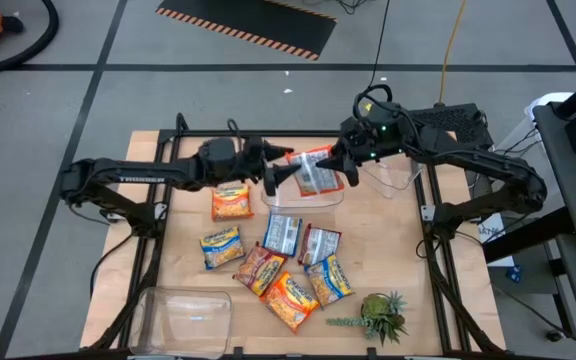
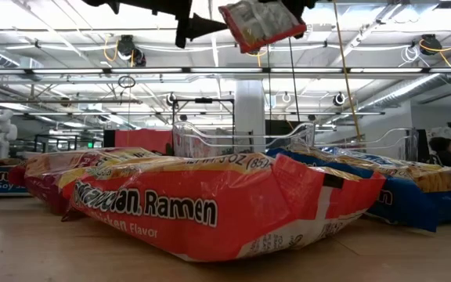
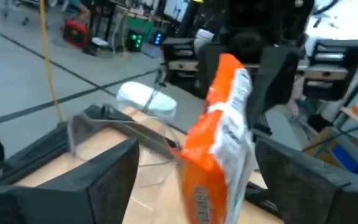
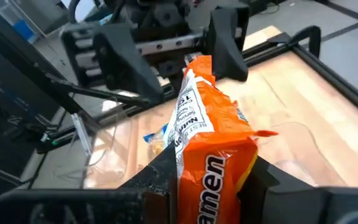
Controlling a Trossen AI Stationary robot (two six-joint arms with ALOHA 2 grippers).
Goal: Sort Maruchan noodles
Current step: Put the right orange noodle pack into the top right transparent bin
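Looks like a mid-air handoff: the orange flat plastic ramen packet (image 1: 315,171) hangs above the clear plastic bin (image 1: 303,199) at the table's far middle, pinched at one end by the right gripper (image 1: 340,165). The left gripper (image 1: 273,177) sits just beside the packet's other end with its fingers spread wide, holding nothing.

The risk, probably, is that thin end grip: the wrapper is slick and floppy, so a quick swing could let it slide out and drop into that bin whether or not it belongs there. The left fingers being so close could also snag it on the way out.

Count on the table: seven more packets (image 1: 268,255) in a loose cluster, three clear bins visible, and one small green spiky plant (image 1: 380,316).
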